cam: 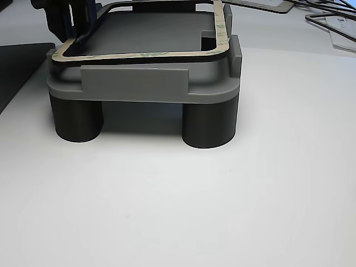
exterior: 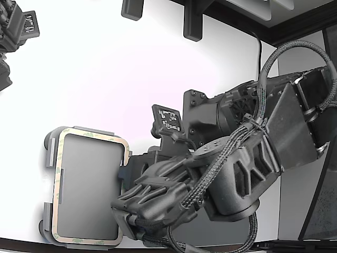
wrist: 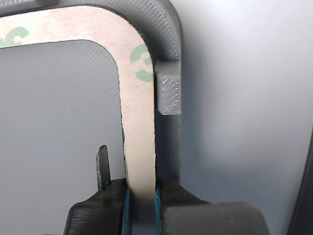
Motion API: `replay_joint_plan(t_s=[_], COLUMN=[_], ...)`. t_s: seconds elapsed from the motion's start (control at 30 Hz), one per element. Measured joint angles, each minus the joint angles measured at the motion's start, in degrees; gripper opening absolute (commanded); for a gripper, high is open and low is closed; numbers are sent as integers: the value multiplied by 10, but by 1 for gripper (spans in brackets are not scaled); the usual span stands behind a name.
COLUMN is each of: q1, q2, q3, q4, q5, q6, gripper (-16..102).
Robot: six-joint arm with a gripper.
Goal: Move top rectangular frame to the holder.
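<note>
A plain white tabletop (exterior: 116, 79) fills the scene, bright and bare across its middle. At the exterior view's left sits the light grey plastic holder (exterior: 50, 158), a rounded-rectangle tray with raised edge tabs. The other view shows it standing on dark round legs (cam: 76, 121), lifted off the table. The thin cream-beige rectangular frame (exterior: 57, 174) with faint green mottling lies along the holder's rim, inside the tabs, its open middle showing the grey tray floor. In the other view the frame's far right corner rides a little higher than its near edge, so it does not look fully flat.

To the right of the holder in the exterior view, the black arm's gripper (exterior: 124, 208) reaches in at the holder's right side. In the wrist view the gripper (wrist: 142, 200) has its two jaws closed narrowly on one side strip of the frame, just beside a raised tab (wrist: 168, 93).

The bulky arm and its braided cables (exterior: 221, 168) crowd the right side. Dark fixtures (exterior: 192, 21) stand at the table's far edge, well apart.
</note>
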Motion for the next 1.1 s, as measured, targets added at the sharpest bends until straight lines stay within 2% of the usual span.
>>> replay_joint_plan(t_s=[0.13, 0.17, 0.2, 0.23, 0.27, 0.47, 0.63, 0.8, 0.9, 1.0, 1.1], q1=[0, 0, -1, -1, -1, -1, -1, -1, -1, -29, -78], q2=[-1, -1, -1, -1, -1, -1, 1, 54, 106, 184, 278], q3=[0, 0, 1, 1, 1, -19, -54, -61, -24, 46, 124], q4=[-1, -1, -3, -3, -4, -6, -7, -7, -17, -67, -135], q5=[0, 0, 0, 0, 2, 25, 73, 161, 237, 304, 327], q6=[0, 0, 0, -1, -3, -25, -89, -208, -311, -435, -577], gripper=[-9, 3, 24, 64, 100, 100, 100, 100, 100, 100, 100])
